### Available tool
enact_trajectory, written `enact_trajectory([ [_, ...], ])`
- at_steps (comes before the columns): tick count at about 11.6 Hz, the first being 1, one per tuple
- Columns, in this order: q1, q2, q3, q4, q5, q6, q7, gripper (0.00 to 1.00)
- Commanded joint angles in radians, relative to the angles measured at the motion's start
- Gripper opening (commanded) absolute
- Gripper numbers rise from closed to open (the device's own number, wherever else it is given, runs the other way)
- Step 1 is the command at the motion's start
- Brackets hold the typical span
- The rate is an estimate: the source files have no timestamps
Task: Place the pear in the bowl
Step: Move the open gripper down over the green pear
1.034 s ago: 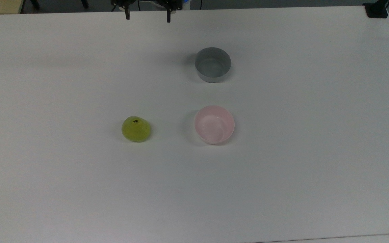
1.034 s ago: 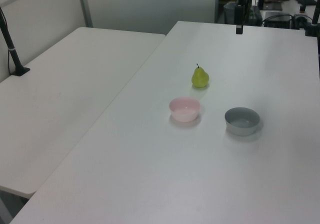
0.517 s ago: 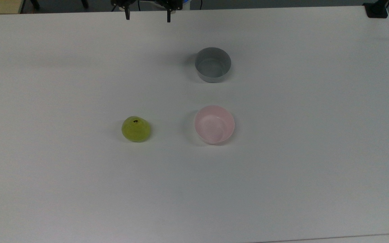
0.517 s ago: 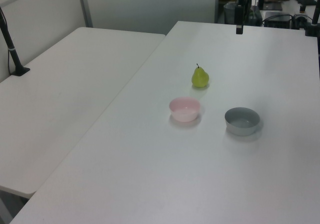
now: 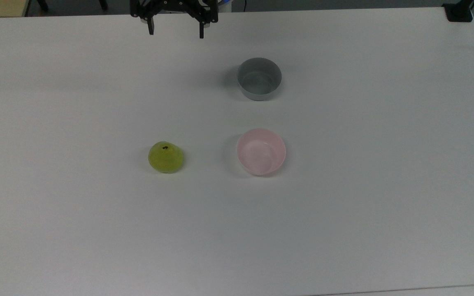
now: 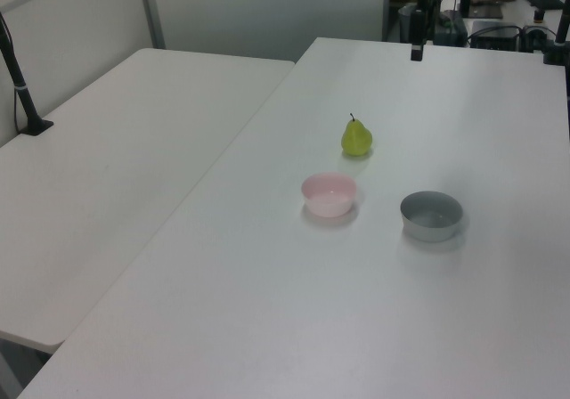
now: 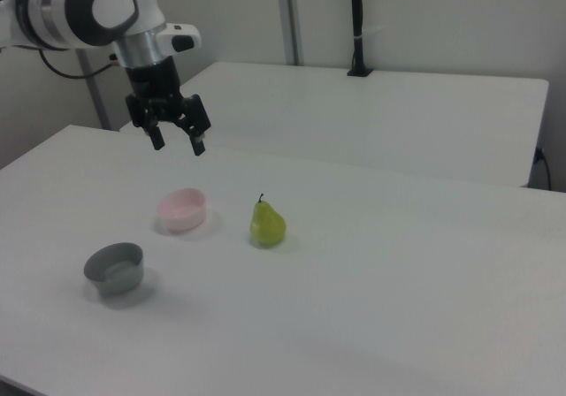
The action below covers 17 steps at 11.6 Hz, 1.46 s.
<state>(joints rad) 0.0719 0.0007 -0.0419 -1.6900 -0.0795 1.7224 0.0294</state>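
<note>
— What is seen, from the largest thing down?

— A white tabletop (image 5: 344,230) is seen carrying everything, with a second table (image 6: 134,167) set beside it. The arm (image 7: 88,7) is held above the tabletop's far edge in the top view, and its tool (image 5: 175,33) is spread wide with nothing between the fingers.

— And the smaller things?

— A grey bowl (image 5: 259,78) and the pink bowl (image 5: 261,151) are set apart from each other (both empty). The pear (image 5: 165,157) is stood upright on the tabletop, near the pink bowl at the top view's left, well apart from the tool.
</note>
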Motion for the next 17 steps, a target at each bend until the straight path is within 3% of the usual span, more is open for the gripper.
enact_trajectory([
  [1, -0.036, 0.033, -0.012, -0.007, 0.007, 0.098, -0.081, 1.0],
  [3, -0.066, 0.074, -0.012, 0.007, 0.013, 0.117, -0.172, 1.0],
  [7, -0.109, 0.174, -0.01, 0.016, 0.023, 0.254, -0.171, 1.0],
  [17, -0.1, 0.409, -0.006, 0.012, 0.01, 0.516, -0.164, 1.0],
])
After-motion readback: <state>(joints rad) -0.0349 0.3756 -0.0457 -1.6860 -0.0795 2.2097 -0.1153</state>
